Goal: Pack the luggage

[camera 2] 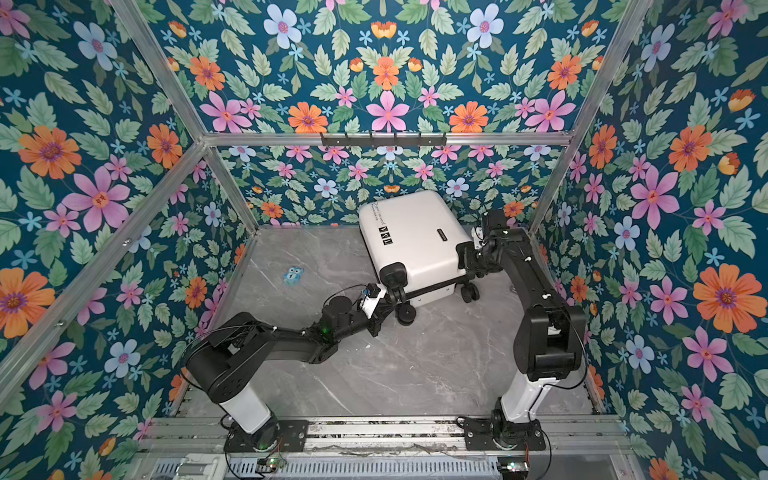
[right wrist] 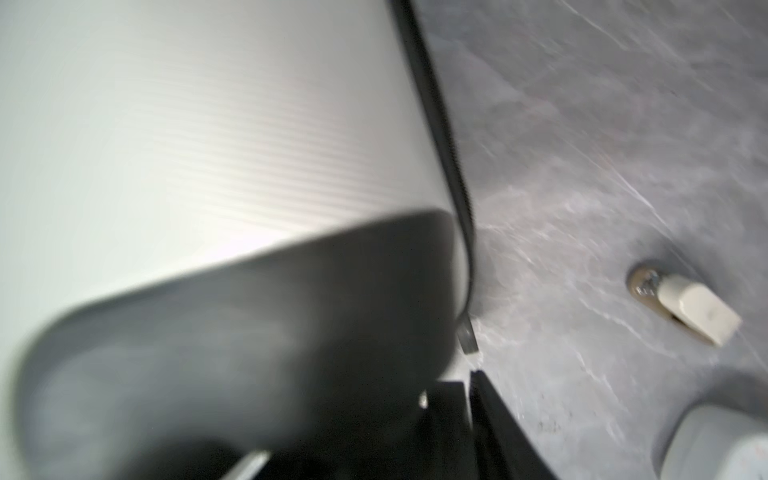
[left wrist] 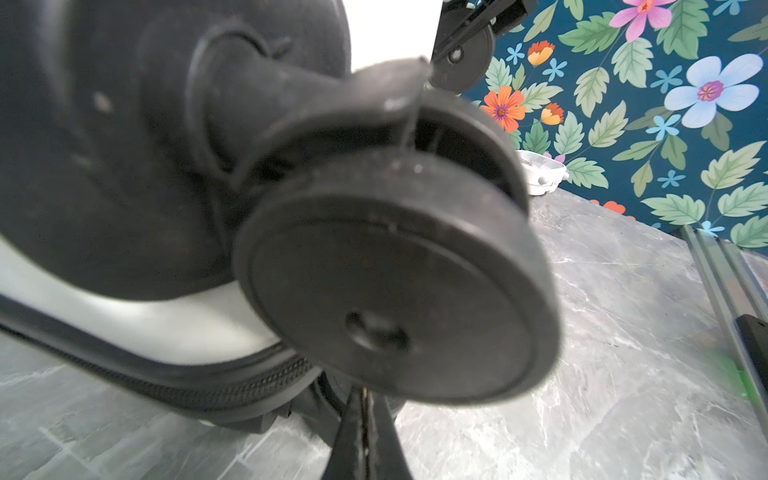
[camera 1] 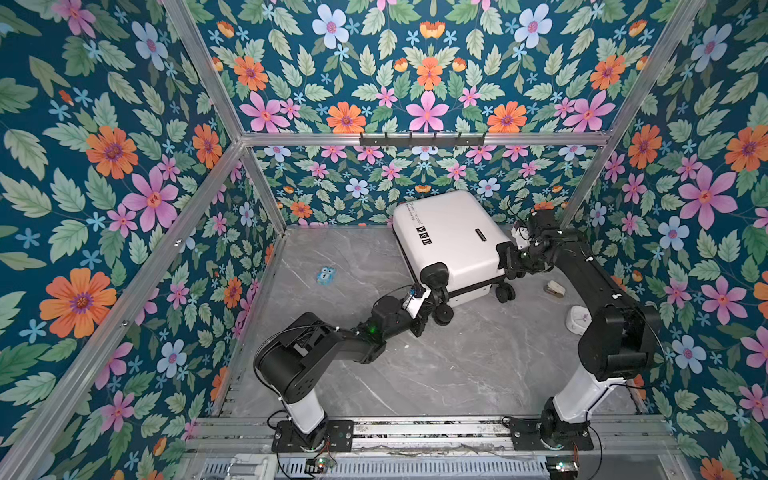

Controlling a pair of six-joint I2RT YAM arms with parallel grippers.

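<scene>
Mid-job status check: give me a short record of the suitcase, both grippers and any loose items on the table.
luggage: white, lid down, lying at the table's back, wheels toward the arms
left gripper: jaws shut, beside a wheel
right gripper: at the luggage's right corner; jaws' state unclear
loose items: blue owl-shaped item, small white piece
table: grey marble

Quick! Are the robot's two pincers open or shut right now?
Left pincer: shut, beside a wheel of the luggage; no held thing shows.
Right pincer: at the luggage's corner; whether it's open or shut is unclear.
</scene>
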